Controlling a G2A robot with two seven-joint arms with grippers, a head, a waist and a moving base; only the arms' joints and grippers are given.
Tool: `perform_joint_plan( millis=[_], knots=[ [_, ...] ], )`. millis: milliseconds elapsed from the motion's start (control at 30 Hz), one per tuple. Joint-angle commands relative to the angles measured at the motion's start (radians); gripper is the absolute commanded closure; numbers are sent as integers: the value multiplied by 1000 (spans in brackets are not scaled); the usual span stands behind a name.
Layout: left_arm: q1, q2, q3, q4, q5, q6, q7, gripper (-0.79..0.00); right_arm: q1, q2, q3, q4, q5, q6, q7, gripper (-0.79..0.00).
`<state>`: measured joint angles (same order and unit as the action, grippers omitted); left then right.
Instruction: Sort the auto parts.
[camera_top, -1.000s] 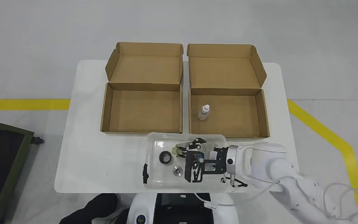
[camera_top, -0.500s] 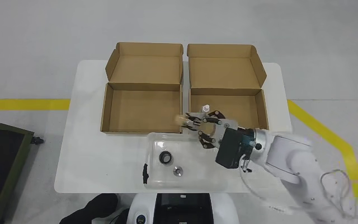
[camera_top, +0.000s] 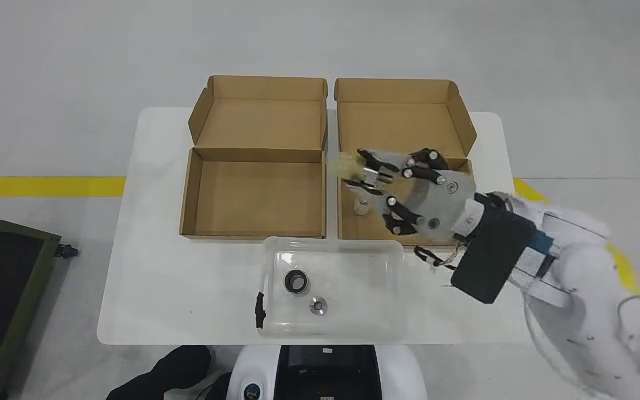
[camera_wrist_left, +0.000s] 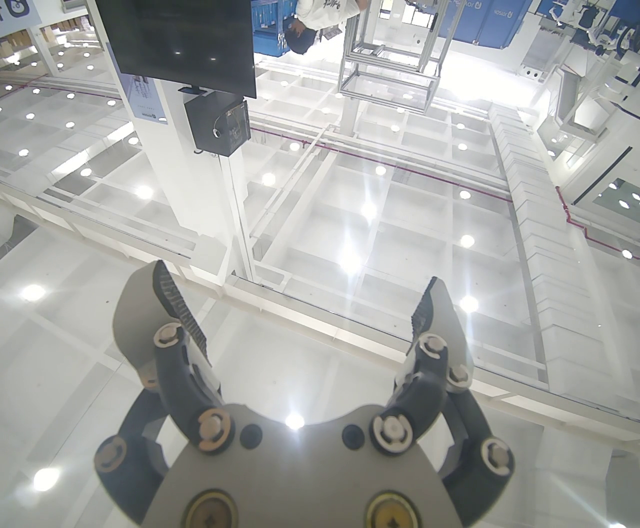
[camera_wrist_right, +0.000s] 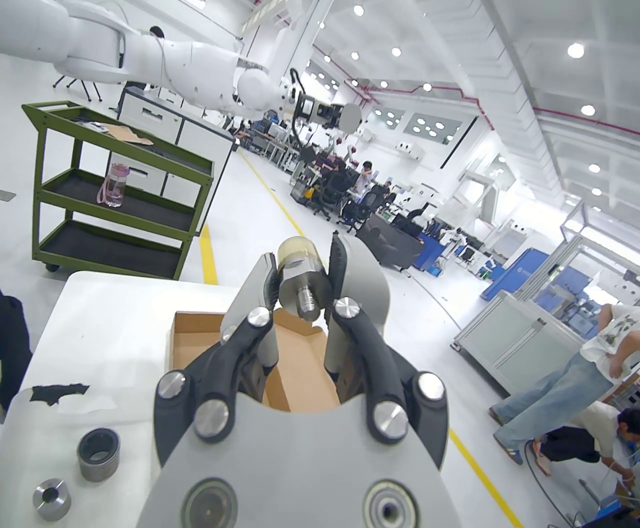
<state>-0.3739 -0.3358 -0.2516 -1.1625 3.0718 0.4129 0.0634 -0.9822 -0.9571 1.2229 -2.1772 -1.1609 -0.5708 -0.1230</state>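
1. Near edge. A clear tray (camera_top: 268, 300) sits at the near edge of the white table (camera_top: 150, 250). Two parts lie in it, apart from each other: a dark sleeve (camera_top: 296, 283), a short hollow cylinder standing on end, and nearer to me a silver collar (camera_top: 319, 306), a low disc with a centre hole facing up.

2. Right claw. My right claw (camera_top: 362, 168) is clamped on a threaded stud (camera_wrist_right: 298, 277), one finger pad on each side of its body.
- Long axis: in line with my fingers.
- Direction: the threaded shank points back toward my palm. The capped end points out past the fingertips, to the left in the scene.
- Appearance: a smooth silver cylindrical body, a thinner bare threaded shank, and a translucent yellowish cap.
- Location: off the table surface, over the left wall of the right box (camera_top: 440, 215) as seen from above.

3. Boxes. Two open cardboard boxes stand side by side beyond the tray, lids folded back on the far side. A pale part (camera_top: 360, 208) lies in the right box near its left wall, partly covered by my fingers. The left box (camera_top: 255, 200) is beside it.

4. Left claw. My left claw (camera_wrist_left: 300, 300) faces the ceiling, fingers spread wide with nothing between the ribbed pads.
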Motion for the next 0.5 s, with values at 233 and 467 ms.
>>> perform_joint_plan(
  millis=[233, 467],
  knots=[
    [0, 0, 0, 0, 0, 0, 0, -785, 29, -15, 15, -6, -56, 83, -119, 0],
    [0, 0, 0, 0, 0, 0, 0, -785, 37, -23, 20, -11, -72, 81, -161, 0]
  ],
)
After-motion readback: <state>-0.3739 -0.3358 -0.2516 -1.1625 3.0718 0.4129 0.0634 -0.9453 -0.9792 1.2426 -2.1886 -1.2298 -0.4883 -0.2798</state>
